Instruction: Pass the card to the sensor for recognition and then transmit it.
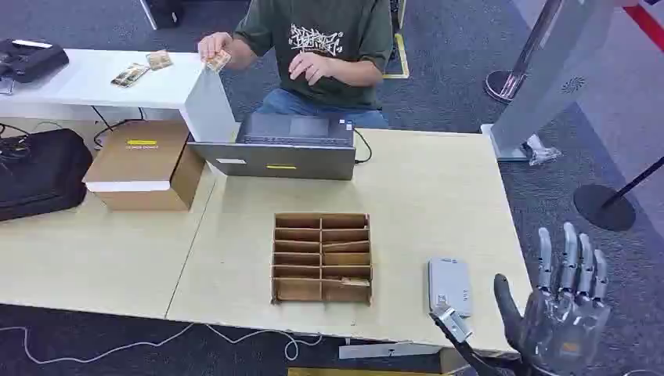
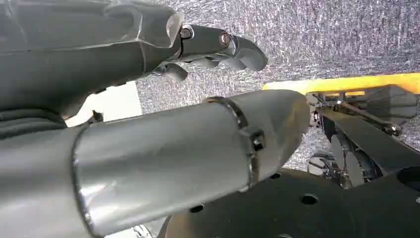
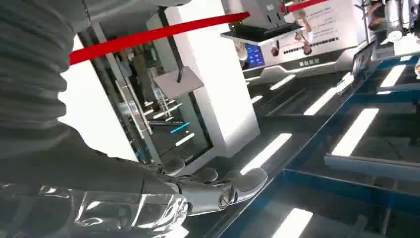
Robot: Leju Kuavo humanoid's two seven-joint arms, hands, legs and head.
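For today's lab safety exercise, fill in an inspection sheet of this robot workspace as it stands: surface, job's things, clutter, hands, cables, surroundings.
Surface: pale wooden table, two tops joined.
Job's things: grey sensor near the front edge; compartmented cardboard organizer; a card in the seated person's hand.
Clutter: laptop, cardboard box, black bag.
Hands: right hand raised, fingers spread, empty; left hand hanging over carpet, holding nothing.
Cables: white cable on the floor; black cable at the laptop.
Surroundings: white side table, stanchion base.
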